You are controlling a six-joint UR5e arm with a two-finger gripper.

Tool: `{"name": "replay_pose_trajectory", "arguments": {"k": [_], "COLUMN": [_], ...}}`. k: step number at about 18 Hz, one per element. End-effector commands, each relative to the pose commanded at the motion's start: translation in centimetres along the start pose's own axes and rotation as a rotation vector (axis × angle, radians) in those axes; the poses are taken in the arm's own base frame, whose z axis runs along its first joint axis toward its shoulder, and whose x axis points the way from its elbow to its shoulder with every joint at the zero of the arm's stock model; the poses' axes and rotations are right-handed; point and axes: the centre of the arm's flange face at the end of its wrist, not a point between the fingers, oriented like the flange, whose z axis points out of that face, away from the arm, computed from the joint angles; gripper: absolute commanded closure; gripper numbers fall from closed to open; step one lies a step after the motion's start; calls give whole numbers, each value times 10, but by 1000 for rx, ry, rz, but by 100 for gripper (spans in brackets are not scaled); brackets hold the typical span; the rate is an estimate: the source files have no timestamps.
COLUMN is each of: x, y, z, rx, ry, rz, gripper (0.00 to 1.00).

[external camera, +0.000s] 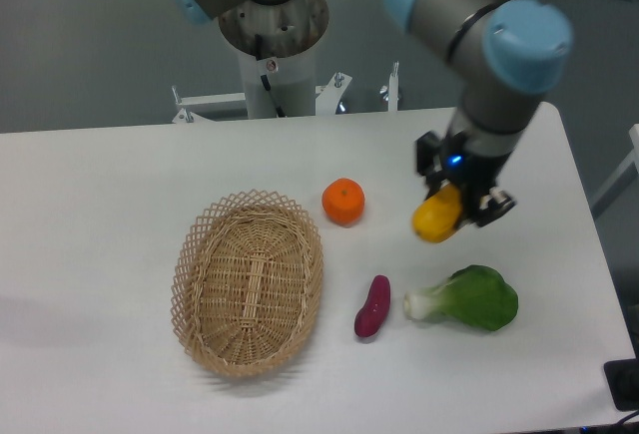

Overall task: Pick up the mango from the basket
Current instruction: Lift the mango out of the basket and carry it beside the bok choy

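My gripper (451,207) is shut on the mango (436,217), a yellow-orange oval fruit, and holds it above the table at the right, over the spot between the orange and the green vegetable. The basket (249,281), an oval tan wicker one, stands at the left centre with nothing in it. The mango is well to the right of the basket.
A round orange (342,201) lies just right of the basket's far rim. A purple sweet potato (372,306) lies right of the basket. A green leafy vegetable (469,298) lies below the gripper. The arm's base (271,25) stands at the table's far edge.
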Motion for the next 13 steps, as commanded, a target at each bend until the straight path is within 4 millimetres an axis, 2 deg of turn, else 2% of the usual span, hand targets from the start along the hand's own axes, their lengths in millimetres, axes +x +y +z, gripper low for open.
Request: {"name": "replay_pose_trajectory", "arguments": {"k": [4, 13], "x": [-6, -10], "y": [7, 8], "z": [-5, -4], "rx": [-1, 0], "ry": [-13, -18], "rz": [-8, -9], "gripper": [51, 51]}}
